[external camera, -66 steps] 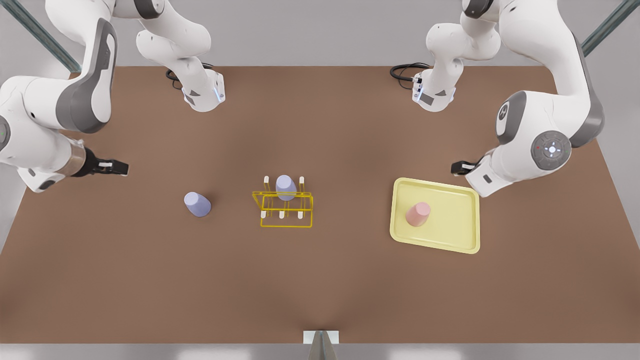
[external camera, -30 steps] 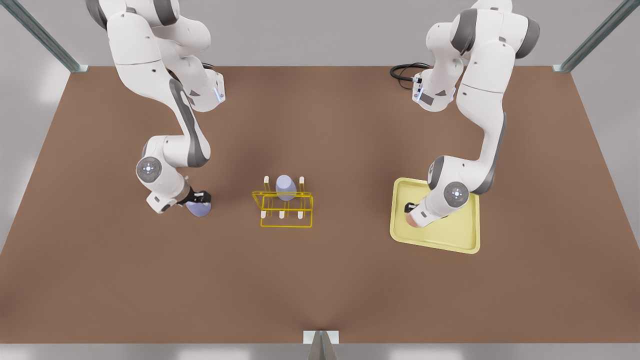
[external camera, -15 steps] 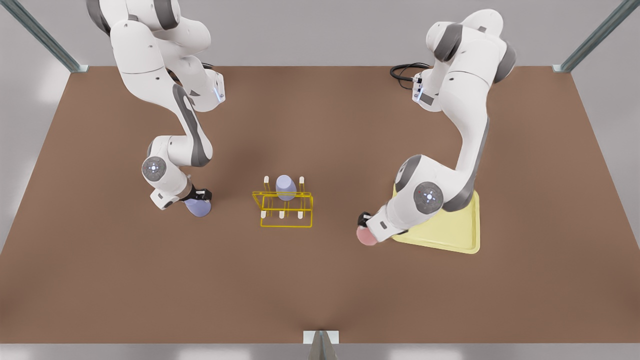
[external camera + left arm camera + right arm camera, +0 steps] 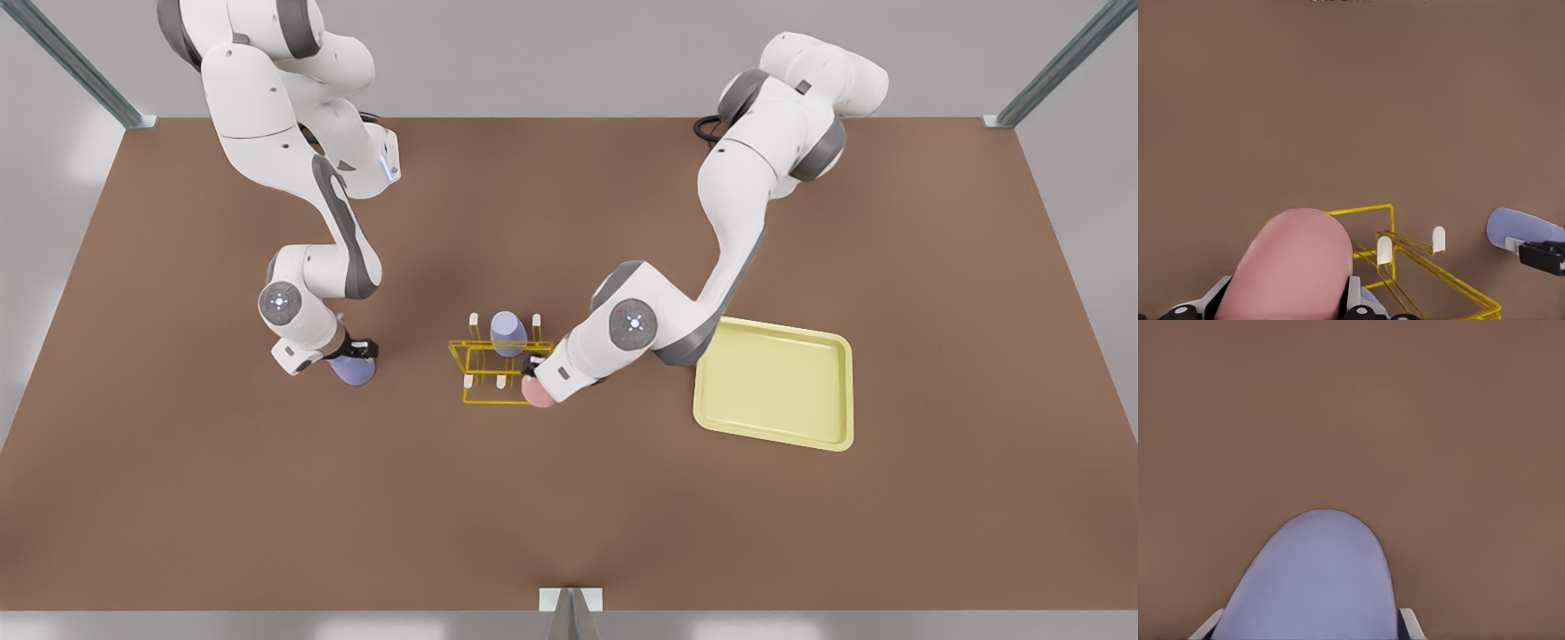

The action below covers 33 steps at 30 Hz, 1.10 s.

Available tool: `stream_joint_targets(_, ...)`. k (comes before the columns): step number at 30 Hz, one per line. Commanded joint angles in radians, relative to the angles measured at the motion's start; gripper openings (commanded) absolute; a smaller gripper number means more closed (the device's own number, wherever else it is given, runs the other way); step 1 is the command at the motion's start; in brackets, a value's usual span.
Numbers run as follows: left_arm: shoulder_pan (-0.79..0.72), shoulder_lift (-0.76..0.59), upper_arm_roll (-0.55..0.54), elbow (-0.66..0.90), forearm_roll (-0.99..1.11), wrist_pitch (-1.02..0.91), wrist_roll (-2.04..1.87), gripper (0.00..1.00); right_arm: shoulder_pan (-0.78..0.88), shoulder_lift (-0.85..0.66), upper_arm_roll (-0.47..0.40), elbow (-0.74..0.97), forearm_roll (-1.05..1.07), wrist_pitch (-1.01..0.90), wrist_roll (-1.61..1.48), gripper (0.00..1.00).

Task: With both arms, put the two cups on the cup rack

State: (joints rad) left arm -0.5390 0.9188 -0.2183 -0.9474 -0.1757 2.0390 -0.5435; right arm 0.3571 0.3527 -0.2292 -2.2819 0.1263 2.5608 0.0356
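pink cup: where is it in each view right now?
Front view: pink cup at the yellow rack's near corner on the front view's right, under the left gripper.
Left wrist view: pink cup large in the foreground, between the fingers.
Right wrist view: not in it; the lavender cup is there.
Shared landmark: yellow rack, in the front and left wrist views.

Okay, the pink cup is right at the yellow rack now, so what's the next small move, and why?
Probably ease the left pincer down so the pink cup settles over the free white peg at the cup rack's near corner. The cup sits gripped there, not visibly seated. The right pincer holds the lavender cup on the table, its turn after.
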Motion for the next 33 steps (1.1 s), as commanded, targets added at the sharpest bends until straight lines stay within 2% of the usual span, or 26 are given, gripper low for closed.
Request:
stream_joint_targets(1, -0.002, 0.005, 0.0, -0.002, -0.015, 0.059, -0.23, 0.82, -0.004, 0.002, 0.001, -0.001, 0.006, -0.002, -0.006, 0.93)
stream_joint_targets(4, -0.004, 0.0, -0.001, -0.008, 0.002, -0.049, -0.231, 0.86, -0.009, 0.0, -0.001, 0.002, 0.006, -0.008, -0.014, 0.86)
stream_joint_targets(9, -0.018, 0.005, -0.001, -0.01, 0.004, -0.043, -0.251, 0.9, -0.009, 0.0, 0.001, 0.01, 0.006, -0.01, -0.02, 0.83)
stream_joint_targets(10, -0.018, 0.005, -0.001, -0.011, 0.004, -0.043, -0.251, 1.0, -0.009, -0.001, 0.001, 0.012, 0.006, -0.01, -0.019, 0.83)
stream_joint_targets(14, -0.025, 0.005, -0.001, -0.014, 0.034, -0.118, -0.251, 1.0, -0.009, -0.02, 0.004, 0.013, 0.006, -0.01, -0.02, 0.83)
stream_joint_targets(23, -0.041, 0.003, -0.001, -0.033, 0.041, -0.137, -0.253, 1.0, -0.001, -0.077, 0.01, 0.041, 0.004, -0.008, -0.026, 0.83)
stream_joint_targets(27, -0.036, -0.001, 0.0, -0.033, 0.056, -0.137, -0.251, 1.0, 0.0, -0.093, 0.042, 0.067, 0.006, -0.008, -0.028, 0.82)
stream_joint_targets(28, -0.036, -0.003, 0.0, -0.033, 0.058, -0.137, -0.251, 1.0, 0.0, -0.096, 0.057, 0.078, 0.016, -0.008, -0.028, 0.82)
stream_joint_targets(30, -0.035, -0.003, 0.0, -0.028, 0.058, -0.137, -0.253, 1.0, 0.0, -0.096, 0.077, 0.102, 0.183, -0.011, -0.14, 0.82)
stream_joint_targets(33, -0.036, -0.006, 0.011, -0.022, 0.058, -0.135, -0.274, 1.0, 0.002, -0.098, 0.087, 0.154, 0.213, -0.051, -0.155, 0.82)
